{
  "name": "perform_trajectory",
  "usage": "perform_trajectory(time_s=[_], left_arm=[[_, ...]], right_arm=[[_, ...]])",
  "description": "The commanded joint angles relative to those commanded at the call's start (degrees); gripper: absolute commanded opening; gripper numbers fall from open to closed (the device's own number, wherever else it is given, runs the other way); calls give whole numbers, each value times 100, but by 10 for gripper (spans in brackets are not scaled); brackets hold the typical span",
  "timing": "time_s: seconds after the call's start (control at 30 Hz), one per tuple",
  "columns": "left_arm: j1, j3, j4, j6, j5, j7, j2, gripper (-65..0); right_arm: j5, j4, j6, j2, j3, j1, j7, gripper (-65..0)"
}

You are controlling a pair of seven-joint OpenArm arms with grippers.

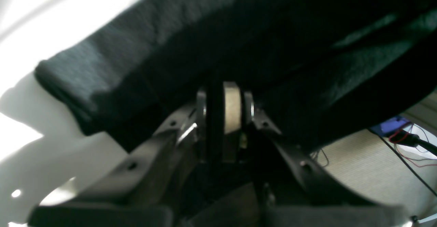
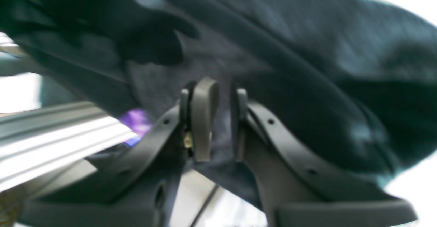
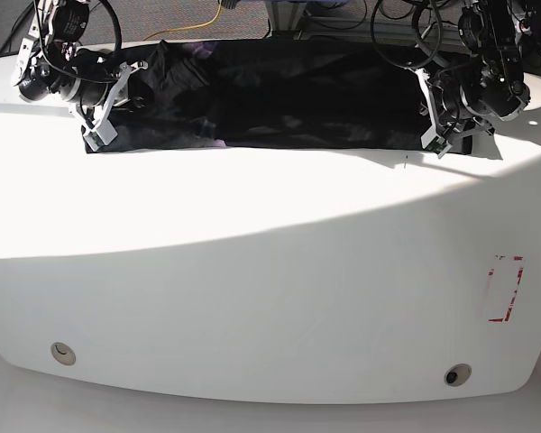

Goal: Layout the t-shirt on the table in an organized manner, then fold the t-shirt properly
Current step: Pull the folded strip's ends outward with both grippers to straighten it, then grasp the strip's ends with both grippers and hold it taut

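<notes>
Your glossy white table (image 3: 270, 298) carries the black t-shirt (image 3: 279, 95) stretched along its far edge — left gripper (image 1: 223, 109) and right gripper (image 2: 213, 124) each clamped on an end.

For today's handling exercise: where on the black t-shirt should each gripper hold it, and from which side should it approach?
Best at the two short ends of the t-shirt, each gripper coming in from its own outer side. It lies as a long band across the far table edge, and the left gripper and right gripper already pinch there.
</notes>
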Motion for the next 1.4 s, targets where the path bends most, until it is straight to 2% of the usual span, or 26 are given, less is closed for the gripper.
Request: perform_trajectory(time_s=[0.13,0.4,0.73,0.9,1.07,1.23,1.4], left_arm=[[-53,308,-308,0,220,-167,-167,-603],[-677,888,-1240,0,695,-466,-220,-601],[-1793,1134,-2330,0,782,-492,-325,-601],[-2048,1222,-2391,0,774,-484,-334,-601],[-2057,1222,-2110,0,730,-448,-448,-596],[-2048,1108,-1565,0,316,-44,-466,-492],[-1996,246,-826,0,-176,229,-440,-336]], right_arm=[[-360,-422,0,0,0,35,193,-545],[-1029,-1169,0,26,-9,264,782,-544],[-2101,-1714,0,26,0,853,1152,-545],[-2409,-1723,0,26,0,1090,1319,-545],[-2418,-1723,0,26,0,1213,1319,-545],[-2418,-1723,0,26,0,1266,1319,-545],[-2418,-1723,0,0,0,1275,1319,-547]])
